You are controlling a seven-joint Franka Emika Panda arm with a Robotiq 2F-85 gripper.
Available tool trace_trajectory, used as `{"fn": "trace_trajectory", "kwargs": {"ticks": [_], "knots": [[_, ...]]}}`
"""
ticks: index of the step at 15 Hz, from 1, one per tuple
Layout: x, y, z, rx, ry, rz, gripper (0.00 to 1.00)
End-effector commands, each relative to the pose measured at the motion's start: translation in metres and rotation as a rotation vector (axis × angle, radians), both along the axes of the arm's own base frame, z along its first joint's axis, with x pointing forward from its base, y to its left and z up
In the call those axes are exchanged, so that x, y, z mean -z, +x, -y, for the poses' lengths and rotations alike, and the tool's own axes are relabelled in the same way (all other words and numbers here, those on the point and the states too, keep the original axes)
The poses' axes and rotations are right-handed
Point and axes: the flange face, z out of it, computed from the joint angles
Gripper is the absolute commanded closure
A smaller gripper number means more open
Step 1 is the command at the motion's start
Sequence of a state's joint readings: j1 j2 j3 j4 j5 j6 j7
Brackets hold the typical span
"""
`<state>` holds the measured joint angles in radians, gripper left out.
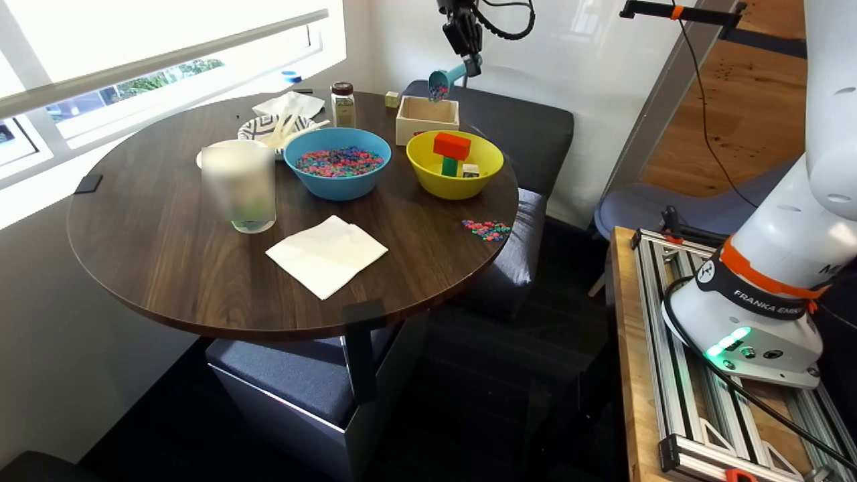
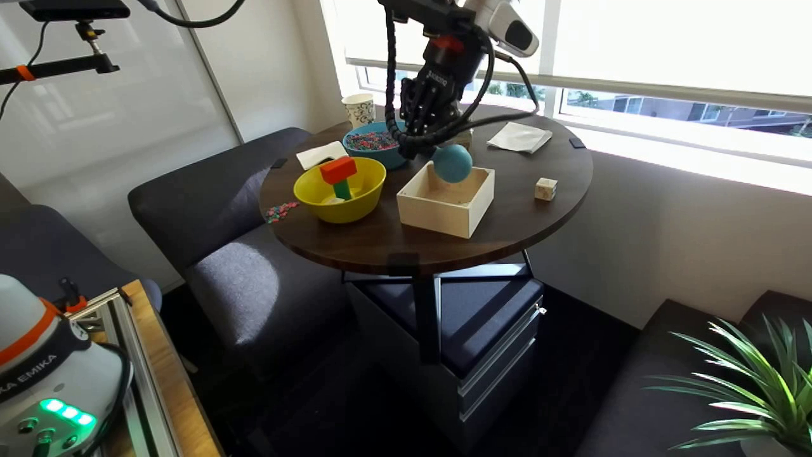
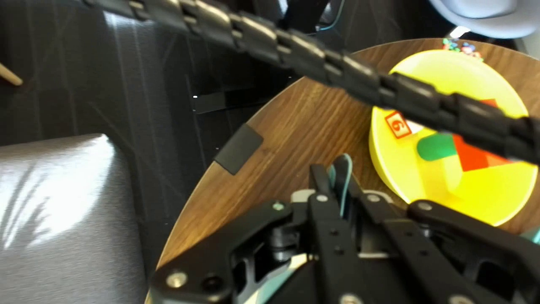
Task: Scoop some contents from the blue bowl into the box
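My gripper (image 1: pixel 473 65) is shut on the handle of a blue-teal scoop (image 1: pixel 442 79), held above the box. The handle (image 3: pixel 345 181) shows between the fingers in the wrist view. The scoop's cup is tilted, with pinkish-purple and dark bits (image 1: pixel 438 93) at its mouth. In an exterior view only the round back of the scoop (image 2: pixel 452 163) shows. The light tan box (image 1: pixel 426 132) stands under the scoop; its front walls (image 2: pixel 434 214) show, but its floor is partly hidden. The blue bowl (image 1: pixel 339 187) holds a heap of mixed bits (image 1: pixel 341 163) behind the arm (image 2: pixel 371 141).
The yellow-green bowl (image 1: pixel 455 186) with colored blocks stands beside the box. Loose bits (image 1: pixel 487 230) lie near the table edge. A white napkin (image 1: pixel 327 256), a blurred cup (image 1: pixel 248 191), a spice jar (image 1: pixel 343 110) and a small block (image 2: pixel 545 189) are on the table.
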<state>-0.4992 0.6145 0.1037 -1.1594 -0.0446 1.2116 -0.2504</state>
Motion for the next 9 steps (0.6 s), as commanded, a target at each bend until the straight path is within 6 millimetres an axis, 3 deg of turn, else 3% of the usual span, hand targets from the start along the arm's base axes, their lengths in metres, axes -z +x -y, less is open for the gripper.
{"fn": "trace_trajectory", "kwargs": {"ticks": [1,9], "knots": [[-0.004,-0.001,-0.02,-0.082,-0.172,-0.059,0.98],[-0.007,0.015,-0.07,-0.311,-0.451,-0.078,0.98]]}}
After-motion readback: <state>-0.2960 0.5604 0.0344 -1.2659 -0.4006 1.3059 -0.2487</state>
